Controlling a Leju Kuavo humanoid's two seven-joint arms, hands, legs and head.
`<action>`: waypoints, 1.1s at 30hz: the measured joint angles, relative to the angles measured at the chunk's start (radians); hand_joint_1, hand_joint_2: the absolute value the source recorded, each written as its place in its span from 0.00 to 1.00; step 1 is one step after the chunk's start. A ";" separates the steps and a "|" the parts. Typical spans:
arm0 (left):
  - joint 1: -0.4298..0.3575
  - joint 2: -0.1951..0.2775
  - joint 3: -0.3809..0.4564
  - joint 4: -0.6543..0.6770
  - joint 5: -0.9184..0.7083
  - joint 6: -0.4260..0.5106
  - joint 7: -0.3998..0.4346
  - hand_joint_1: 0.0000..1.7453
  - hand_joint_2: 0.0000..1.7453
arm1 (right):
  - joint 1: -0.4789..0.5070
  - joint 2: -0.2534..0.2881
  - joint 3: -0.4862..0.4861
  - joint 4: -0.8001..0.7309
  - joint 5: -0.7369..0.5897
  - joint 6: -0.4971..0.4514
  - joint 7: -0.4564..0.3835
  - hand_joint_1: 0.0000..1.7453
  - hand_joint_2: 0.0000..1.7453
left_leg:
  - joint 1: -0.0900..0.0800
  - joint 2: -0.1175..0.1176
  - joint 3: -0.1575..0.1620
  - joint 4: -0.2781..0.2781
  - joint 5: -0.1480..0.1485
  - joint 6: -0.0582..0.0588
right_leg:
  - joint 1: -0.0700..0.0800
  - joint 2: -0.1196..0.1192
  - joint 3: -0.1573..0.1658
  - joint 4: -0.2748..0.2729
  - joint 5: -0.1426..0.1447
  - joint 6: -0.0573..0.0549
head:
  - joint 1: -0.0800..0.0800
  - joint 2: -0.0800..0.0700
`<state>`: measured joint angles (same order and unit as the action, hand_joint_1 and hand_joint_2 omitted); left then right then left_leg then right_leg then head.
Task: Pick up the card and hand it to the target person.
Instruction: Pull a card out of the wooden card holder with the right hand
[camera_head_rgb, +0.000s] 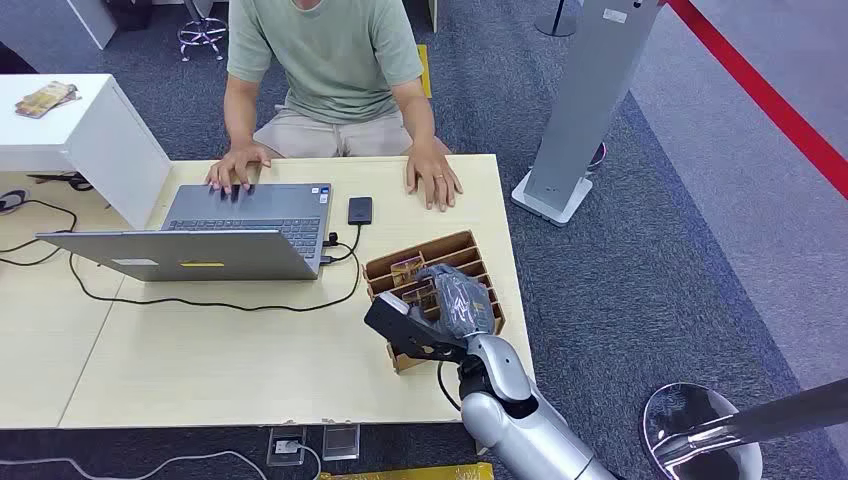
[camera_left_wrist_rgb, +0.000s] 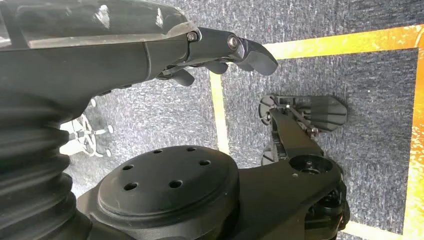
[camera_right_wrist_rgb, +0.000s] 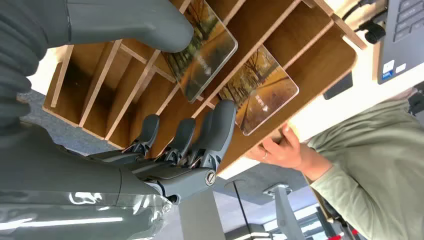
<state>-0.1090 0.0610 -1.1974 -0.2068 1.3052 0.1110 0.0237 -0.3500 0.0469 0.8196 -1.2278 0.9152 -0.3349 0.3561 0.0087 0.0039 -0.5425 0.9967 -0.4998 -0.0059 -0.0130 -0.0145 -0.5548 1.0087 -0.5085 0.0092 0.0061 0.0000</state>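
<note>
- A pale wooden table (camera_head_rgb: 250, 370) is seen from above, with a seated person (camera_head_rgb: 330, 60) in a green shirt at its far side, both of the person's hands laid flat on the tabletop, one at an open laptop (camera_head_rgb: 215, 240)
- A brown wooden organiser (camera_head_rgb: 400, 270), divided by thin slats into narrow slots, is placed near the table's right edge, so that cards are kept upright and can be gripped by an edge
- The right hand (camera_head_rgb: 455, 300) is lowered over the organiser; in the right wrist view the thick thumb (camera_right_wrist_rgb: 150, 27) is laid against one card (camera_right_wrist_rgb: 202, 50) and the darker fingers (camera_right_wrist_rgb: 217, 127) are curled on the other side of a slat, so the hand is judged to be closing for a pinch; whether the card is truly clamped cannot be told
- The card is seen standing in its slot, tilted against the divider: a rectangle with rounded corners, glossy, printed with golden autumn trees and small pale lettering
- A second card (camera_right_wrist_rgb: 260, 90) of the same picture is seen in the neighbouring slot, nearer the person
- The left hand (camera_left_wrist_rgb: 220, 55) is hung over grey carpet beside the robot, its fingers loosely bent, slightly apart, with nothing held
- A small dark box (camera_head_rgb: 360, 210) is lying just beyond the organiser
</note>
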 joint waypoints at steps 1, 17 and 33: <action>0.000 0.000 0.000 0.000 0.000 0.000 0.000 0.00 1.00 | 0.000 0.000 0.000 -0.002 0.000 0.000 0.000 0.45 1.00 | 0.000 0.000 0.000 0.000 0.000 0.000 | 0.000 0.000 0.000 0.000 0.000 0.000 | 0.000 0.000; 0.000 0.000 0.000 0.000 0.011 0.003 0.000 0.00 1.00 | 0.003 0.000 0.001 -0.025 -0.015 0.002 -0.018 0.46 1.00 | 0.000 0.000 0.000 0.000 0.000 0.000 | 0.000 0.000 0.000 0.000 0.000 0.000 | 0.000 0.000; 0.000 -0.003 -0.001 0.000 0.009 0.003 0.004 0.00 1.00 | -0.004 0.003 0.001 0.051 -0.028 -0.011 -0.001 0.47 1.00 | 0.000 0.000 0.000 0.000 0.000 0.000 | 0.000 0.000 0.000 0.000 0.000 0.000 | 0.000 0.000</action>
<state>-0.1092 0.0580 -1.1982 -0.2068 1.3144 0.1144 0.0280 -0.3541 0.0504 0.8206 -1.1769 0.8876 -0.3460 0.3549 0.0087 0.0039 -0.5430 0.9967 -0.4998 -0.0059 -0.0130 -0.0144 -0.5550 1.0087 -0.5085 0.0092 0.0062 0.0000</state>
